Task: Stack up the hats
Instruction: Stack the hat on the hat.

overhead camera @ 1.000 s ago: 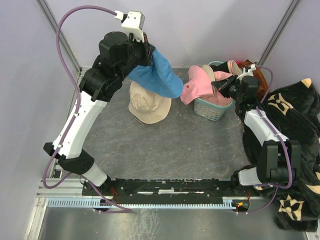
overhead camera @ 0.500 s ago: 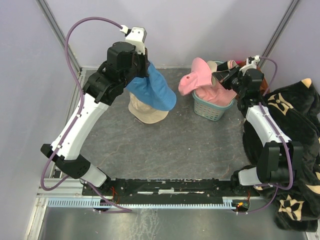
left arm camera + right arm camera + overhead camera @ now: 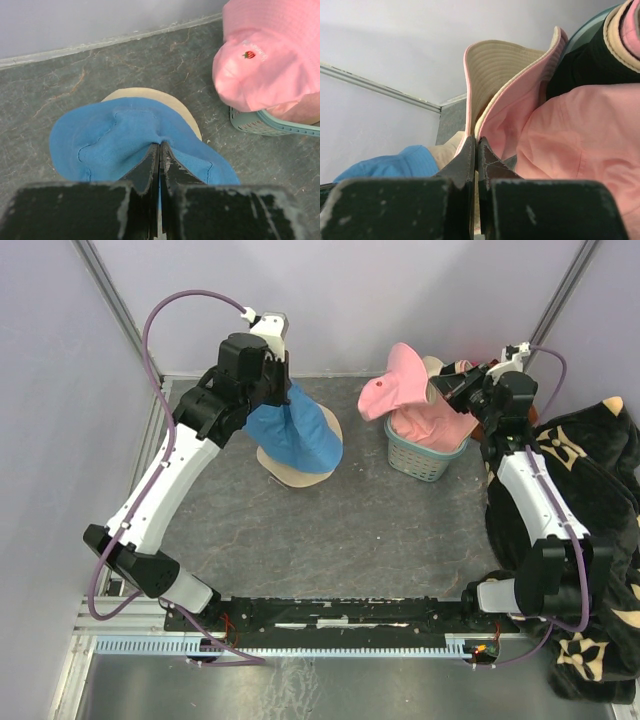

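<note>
1. showing a grey table [image 3: 350, 540] under everything, with a black blanket with beige floral pattern [image 3: 600, 490] bunching along its 3 o'clock edge.
2. holding the blue hat [image 3: 300, 435] up at about 11 o'clock with the left gripper [image 3: 160, 148], clamping tight on a fold of the cloth, the rest hanging down.
3. lying flat on the table right under the blue hat and mostly covered by it: the beige hat [image 3: 285, 473], only its brim peeking out; not telling whether the two are touching.
4. holding the pink hat [image 3: 395, 390] up at about 1 o'clock with the right gripper [image 3: 476, 144], pinching the brim, the pink outer side facing out.
5. standing just below the pink hat, near the blanket: the teal basket [image 3: 415, 465], holding more pink fabric.
6. showing a tiny strawberry mark [image 3: 248, 54] on the pink hat.
</note>
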Action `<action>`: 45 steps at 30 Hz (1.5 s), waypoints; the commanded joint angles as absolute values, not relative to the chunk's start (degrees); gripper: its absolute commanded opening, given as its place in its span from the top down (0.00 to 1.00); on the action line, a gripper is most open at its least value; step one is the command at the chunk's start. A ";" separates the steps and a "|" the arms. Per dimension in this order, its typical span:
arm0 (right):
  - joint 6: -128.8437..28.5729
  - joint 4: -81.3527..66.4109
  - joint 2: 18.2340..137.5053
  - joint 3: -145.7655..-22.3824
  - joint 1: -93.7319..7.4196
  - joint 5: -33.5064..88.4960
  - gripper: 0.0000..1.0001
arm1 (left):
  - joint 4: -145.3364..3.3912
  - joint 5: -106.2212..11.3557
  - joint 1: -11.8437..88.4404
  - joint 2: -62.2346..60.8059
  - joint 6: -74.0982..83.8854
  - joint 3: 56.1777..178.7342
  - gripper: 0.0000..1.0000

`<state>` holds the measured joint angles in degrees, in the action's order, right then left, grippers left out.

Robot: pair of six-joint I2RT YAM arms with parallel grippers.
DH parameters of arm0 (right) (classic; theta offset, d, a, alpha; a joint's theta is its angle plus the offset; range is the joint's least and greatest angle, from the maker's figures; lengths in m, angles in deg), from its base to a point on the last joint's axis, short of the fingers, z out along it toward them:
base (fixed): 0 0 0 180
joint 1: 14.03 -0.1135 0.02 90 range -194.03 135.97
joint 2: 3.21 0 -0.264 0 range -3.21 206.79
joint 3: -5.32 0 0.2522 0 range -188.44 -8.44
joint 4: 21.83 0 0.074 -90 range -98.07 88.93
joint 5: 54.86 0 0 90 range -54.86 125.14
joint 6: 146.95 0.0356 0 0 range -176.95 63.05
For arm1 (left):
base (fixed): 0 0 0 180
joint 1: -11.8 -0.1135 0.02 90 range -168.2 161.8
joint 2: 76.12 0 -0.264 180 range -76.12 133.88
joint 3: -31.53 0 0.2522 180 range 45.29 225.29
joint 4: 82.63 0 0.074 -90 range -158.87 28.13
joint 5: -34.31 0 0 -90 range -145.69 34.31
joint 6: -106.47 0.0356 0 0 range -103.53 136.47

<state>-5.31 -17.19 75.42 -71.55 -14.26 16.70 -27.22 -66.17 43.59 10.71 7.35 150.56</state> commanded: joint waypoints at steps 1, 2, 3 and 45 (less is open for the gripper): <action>-6.82 -18.46 70.52 -75.53 -13.04 18.86 0.99 | -30.93 -62.58 41.48 8.38 5.69 149.09 0.97; -6.79 -18.24 70.19 -75.65 -12.66 18.95 0.99 | -31.12 -61.84 40.87 8.40 5.55 148.56 0.97; -6.72 -18.00 69.84 -75.82 -12.46 19.01 0.99 | -31.25 -61.10 40.24 8.35 5.43 147.95 0.97; -6.51 -13.74 51.72 -54.62 -3.16 27.17 0.99 | -33.17 -47.75 35.84 18.79 5.31 146.59 0.61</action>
<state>-6.25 -11.86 53.56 -55.38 -4.12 24.07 -32.23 -50.02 36.22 16.80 5.60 142.80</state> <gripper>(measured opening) 0.023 0.391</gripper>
